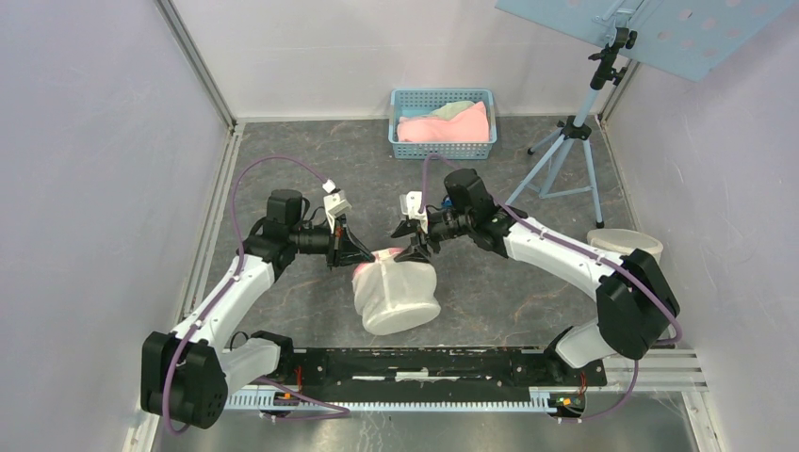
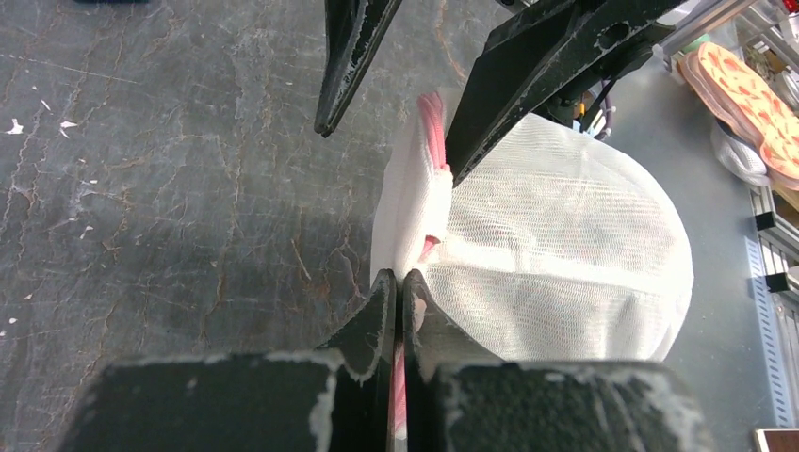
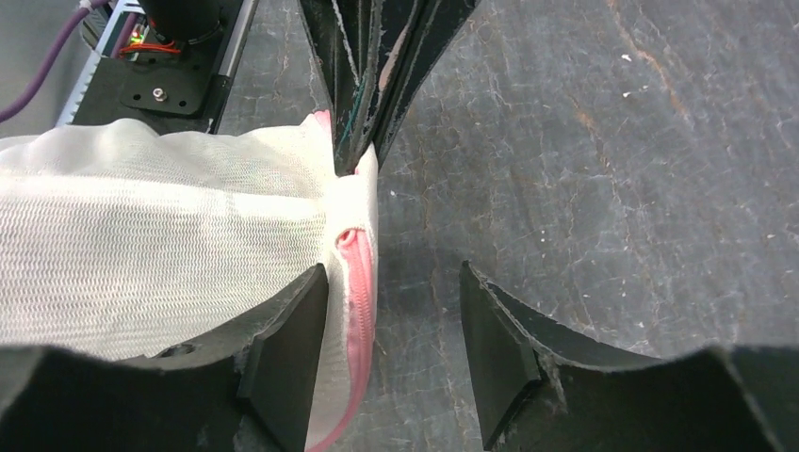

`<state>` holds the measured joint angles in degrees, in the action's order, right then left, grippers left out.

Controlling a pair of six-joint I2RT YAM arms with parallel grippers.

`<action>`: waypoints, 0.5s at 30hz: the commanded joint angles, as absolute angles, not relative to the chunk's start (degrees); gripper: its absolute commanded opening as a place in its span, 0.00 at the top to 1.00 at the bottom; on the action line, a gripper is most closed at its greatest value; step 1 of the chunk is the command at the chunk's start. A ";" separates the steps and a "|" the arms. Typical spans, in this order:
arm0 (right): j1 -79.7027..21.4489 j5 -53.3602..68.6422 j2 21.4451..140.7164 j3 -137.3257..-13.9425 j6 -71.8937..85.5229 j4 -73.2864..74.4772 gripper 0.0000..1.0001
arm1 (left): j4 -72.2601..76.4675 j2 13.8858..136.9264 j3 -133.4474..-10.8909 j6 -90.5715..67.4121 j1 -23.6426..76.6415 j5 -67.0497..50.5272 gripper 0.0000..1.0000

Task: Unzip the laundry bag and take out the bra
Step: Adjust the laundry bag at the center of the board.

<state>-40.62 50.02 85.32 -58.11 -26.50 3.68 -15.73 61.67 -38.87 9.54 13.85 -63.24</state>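
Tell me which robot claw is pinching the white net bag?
The left gripper: it is shut on the white mesh laundry bag at its pink zipper, while the right gripper stands open.

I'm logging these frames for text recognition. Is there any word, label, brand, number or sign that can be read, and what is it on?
No text can be read in any view.
White mesh laundry bag with pink zipper: no print or tag lettering visible.
Blue plastic basket: no label visible.
Light blue perforated board on the tripod: holes only, no writing.
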 commanded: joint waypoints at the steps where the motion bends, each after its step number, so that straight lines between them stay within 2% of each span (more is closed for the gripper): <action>1: -41.79 49.28 83.67 -59.21 -30.56 3.67 0.40 | -16.43 61.69 -42.18 10.54 13.62 -66.53 0.98; 5: -42.90 47.55 83.85 -58.71 -29.28 1.45 0.43 | -15.67 61.88 -42.46 9.44 13.62 -66.59 0.98; 10: -43.28 45.34 84.31 -58.23 -29.70 0.58 0.54 | -11.33 61.62 -41.76 4.57 13.62 -67.44 0.98; 13: -43.41 44.67 84.21 -57.83 -29.88 0.52 0.71 | -9.18 61.23 -41.13 2.09 13.67 -67.76 0.96; 15: -43.42 44.47 84.11 -57.65 -29.82 0.37 0.86 | -8.63 61.02 -40.85 1.22 13.62 -67.36 0.89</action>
